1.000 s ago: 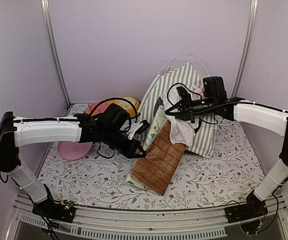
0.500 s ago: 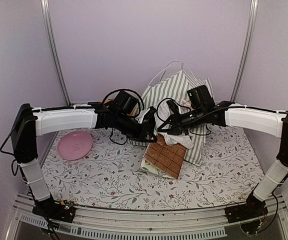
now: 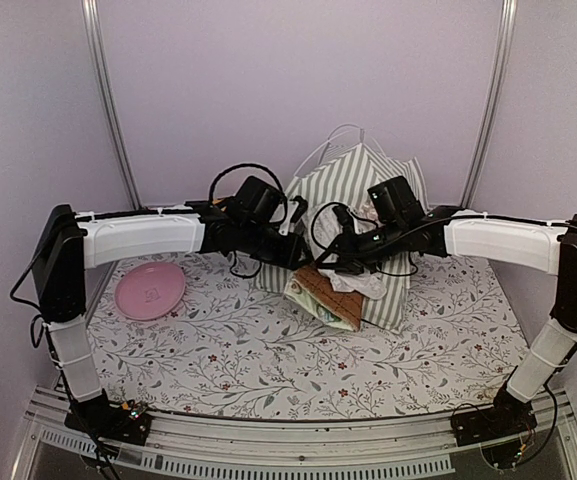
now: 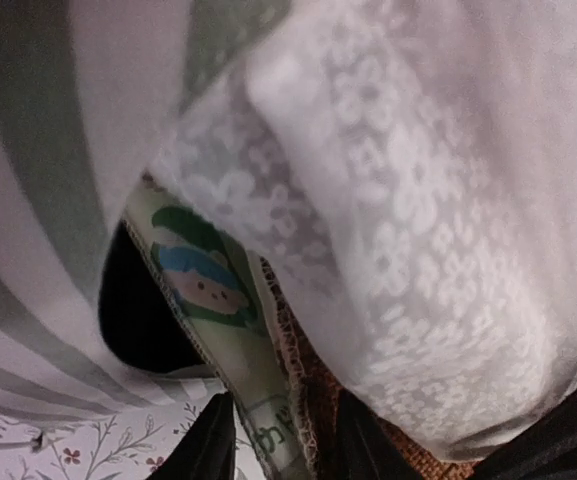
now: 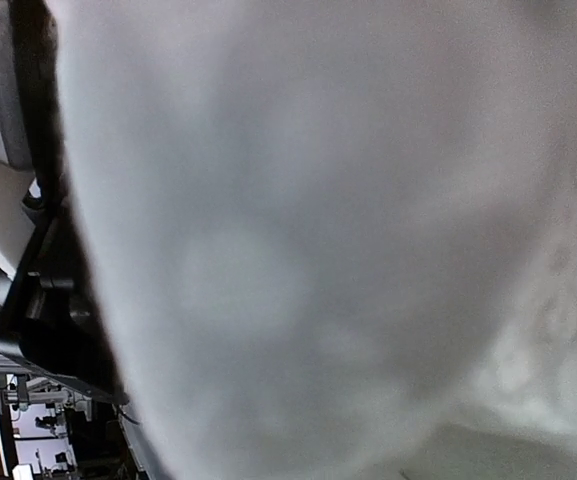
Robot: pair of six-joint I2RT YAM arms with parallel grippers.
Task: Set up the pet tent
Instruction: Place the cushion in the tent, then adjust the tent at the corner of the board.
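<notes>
My left arm has reached farther back since a second ago, while my right has mostly come down. The brown quilted mat with the pale avocado-print face (image 3: 330,300) has gone deeper into the doorway, so only a short end shows.

At the left, a round pink plate (image 3: 150,290) lies well apart from the work. My left pincer (image 4: 285,445) is at the door. Its jaws stand part-way apart astride the mat's stitched edge, and I judge them loose rather than pinching. The sage-green and white striped fabric pet tent (image 3: 353,175) stands upright at the far middle of the flowered tablecloth (image 3: 268,370), its thin white poles (image 3: 340,131) arching above. My right pincer (image 3: 340,258) is buried in the white lace door curtain (image 4: 418,250). It is slightly open, and I cannot tell whether it is holding anything.

The risk is snagging: if lace catches my right fingers as I back out, the light tent could tip or drag nearward. The mat could also bunch at the sill.

The far wall is close behind the tent and my pincers crowd each other. There is open room on the near side.
</notes>
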